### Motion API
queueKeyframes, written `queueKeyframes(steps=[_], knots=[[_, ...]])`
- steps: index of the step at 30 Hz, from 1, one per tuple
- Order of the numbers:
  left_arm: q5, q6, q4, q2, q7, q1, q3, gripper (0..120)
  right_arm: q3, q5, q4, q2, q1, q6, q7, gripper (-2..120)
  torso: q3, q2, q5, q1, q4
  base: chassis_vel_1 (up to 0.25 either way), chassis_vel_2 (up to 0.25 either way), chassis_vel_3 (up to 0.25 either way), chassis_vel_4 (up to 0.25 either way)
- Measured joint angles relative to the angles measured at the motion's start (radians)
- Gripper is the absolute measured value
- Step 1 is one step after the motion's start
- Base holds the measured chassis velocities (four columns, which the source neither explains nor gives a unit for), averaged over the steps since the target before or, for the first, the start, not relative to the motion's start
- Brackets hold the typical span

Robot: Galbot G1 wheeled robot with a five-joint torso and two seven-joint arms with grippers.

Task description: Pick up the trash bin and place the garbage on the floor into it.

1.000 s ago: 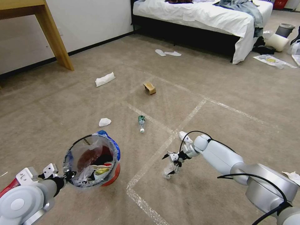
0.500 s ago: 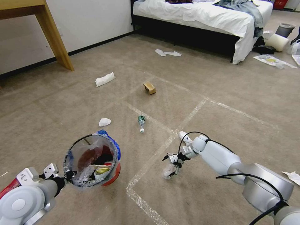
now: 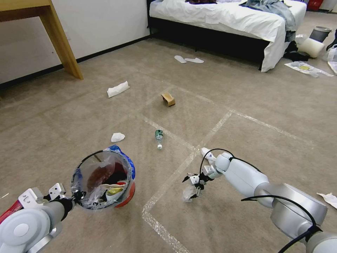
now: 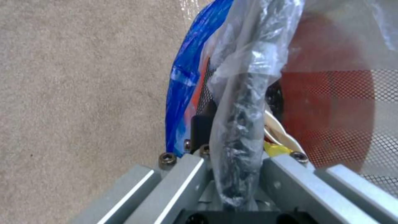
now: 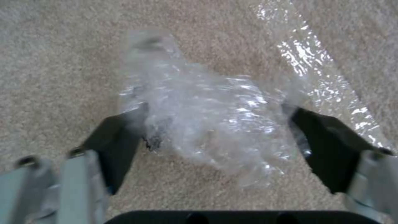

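Note:
My left gripper [image 3: 75, 196] is shut on the black rim of the red-orange trash bin [image 3: 128, 196], holding it above the floor [image 3: 245, 140]. The left wrist view shows that gripper [image 4: 236, 149] clamping the rim and clear liner of the bin [image 4: 331, 102]. Litter lies inside the bin. My right gripper [image 3: 192, 188] is low over a crumpled clear plastic scrap [image 3: 188, 195], open. In the right wrist view the gripper [image 5: 219, 133] straddles the scrap [image 5: 211, 124], a finger on each side. More garbage lies on the carpet: a small bottle [image 3: 159, 138], a brown carton [image 3: 168, 98] and tissues [image 3: 117, 137].
Shiny tape lines [image 3: 165, 189] cross the carpet by the right gripper. Another tissue [image 3: 118, 89] lies near a wooden table leg [image 3: 61, 42]. A bed [image 3: 228, 21] stands at the back, with slippers [image 3: 189, 59] before it and a grey bin [image 3: 319, 33] to its right.
My right gripper has sunk a little, settling around the clear plastic scrap. The left arm and the bin have stayed put.

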Motion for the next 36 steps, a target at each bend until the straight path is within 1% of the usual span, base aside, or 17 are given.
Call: queueKeyframes(steps=[5, 6, 9, 13, 15, 19, 21, 22, 25, 27, 28, 29, 30, 32, 33, 35, 36], knots=[[0.003, -0.001, 0.006, -0.001, 0.001, -0.005, 0.004, 0, 0.0, 0.002, -0.002, 0.002, 0.006, 0.004, -0.006, 58, 0.0, 0.0, 0.0, 0.0, 0.0, 0.0, 0.0, 0.0, 0.0], [0.003, -0.001, 0.006, -0.001, 0.001, -0.005, 0.004, 0, 0.0, 0.002, -0.002, 0.002, 0.006, 0.004, -0.006, 58, 0.0, 0.0, 0.0, 0.0, 0.0, 0.0, 0.0, 0.0, 0.0], [0.008, -0.003, 0.008, -0.002, 0.002, -0.007, 0.007, 0, -0.001, 0.009, -0.001, 0.002, 0.006, 0.006, -0.003, 41, 0.0, 0.0, 0.0, 0.0, 0.0, 0.0, 0.0, 0.0, 0.0], [0.009, -0.005, 0.009, -0.002, 0.002, -0.009, 0.007, 0, -0.001, 0.012, 0.0, 0.002, 0.006, 0.006, -0.003, 32, 0.0, 0.0, 0.0, 0.0, 0.0, 0.0, 0.0, 0.0, 0.0], [0.009, -0.006, 0.009, -0.001, 0.001, -0.011, 0.01, 0, 0.001, 0.044, 0.003, 0.002, 0.009, 0.006, -0.004, 19, 0.0, 0.0, 0.0, 0.0, 0.0, 0.0, 0.0, 0.0, 0.0], [0.008, -0.007, 0.009, 0.0, -0.002, -0.012, 0.012, 0, 0.009, 0.124, 0.021, -0.005, 0.012, -0.002, -0.012, 8, 0.0, 0.0, 0.0001, 0.0, 0.0, 0.0, 0.0, 0.0, 0.0], [0.007, -0.007, 0.007, 0.003, -0.005, -0.01, 0.013, 0, 0.038, 0.248, 0.07, -0.028, 0.021, -0.033, -0.017, 0, 0.0, 0.0, 0.0001, 0.0, 0.0, 0.0, 0.0, 0.0, 0.0], [0.007, -0.007, 0.007, 0.003, -0.005, -0.01, 0.013, 0, 0.038, 0.248, 0.07, -0.028, 0.021, -0.033, -0.017, 0, 0.0, 0.0, 0.0001, 0.0, 0.0, 0.0, 0.0, 0.0, 0.0], [0.003, -0.007, 0.004, 0.008, -0.005, -0.005, 0.011, 0, 0.088, 0.345, 0.115, -0.051, 0.036, -0.051, -0.012, 0, 0.0, 0.0, 0.0002, 0.0, 0.0001, 0.0, 0.0, 0.0, 0.0], [-0.006, -0.008, 0.003, 0.016, -0.009, -0.005, 0.008, 0, 0.149, 0.467, 0.178, -0.088, 0.055, -0.076, 0.011, 0, 0.0, 0.0, 0.0001, 0.0, 0.0, 0.0, 0.0, 0.0, 0.0], [-0.006, -0.008, 0.003, 0.016, -0.009, -0.005, 0.008, 0, 0.149, 0.467, 0.178, -0.088, 0.055, -0.076, 0.011, 0, 0.0, 0.0, 0.0001, 0.0, 0.0, 0.0, 0.0, 0.0, 0.0], [-0.014, -0.008, 0.0, 0.02, -0.013, -0.009, 0.008, 0, 0.178, 0.572, 0.226, -0.111, 0.068, -0.09, 0.021, 0, 0.0, 0.0, 0.0001, 0.0, -0.0001, 0.0, 0.0, 0.0, 0.0], [-0.014, -0.008, 0.0, 0.02, -0.013, -0.009, 0.008, 0, 0.178, 0.572, 0.226, -0.111, 0.068, -0.09, 0.021, 0, 0.0, 0.0, 0.0001, 0.0, -0.0001, 0.0, 0.0, 0.0, 0.0], [-0.022, -0.009, -0.001, 0.027, -0.016, -0.012, 0.008, 0, 0.206, 0.764, 0.305, -0.133, 0.091, -0.113, 0.03, 0, 0.0, 0.0, 0.0, 0.0, -0.0006, 0.0, 0.0, 0.0, 0.0], [-0.022, -0.009, -0.001, 0.027, -0.016, -0.012, 0.008, 0, 0.206, 0.764, 0.305, -0.133, 0.091, -0.113, 0.03, 0, 0.0, 0.0, 0.0, 0.0, -0.0006, 0.0, 0.0, 0.0, 0.0], [-0.029, -0.009, -0.001, 0.033, -0.019, -0.015, 0.012, 0, 0.237, 0.976, 0.406, -0.129, 0.128, -0.144, 0.031, 0, 0.0, 0.0, -0.0002, 0.0, 0.0001, 0.0, 0.0, 0.0, 0.0], [-0.029, -0.009, -0.001, 0.033, -0.019, -0.015, 0.012, 0, 0.237, 0.976, 0.406, -0.129, 0.128, -0.144, 0.031, 0, 0.0, 0.0, -0.0002, 0.0, 0.0001, 0.0, 0.0, 0.0, 0.0]])
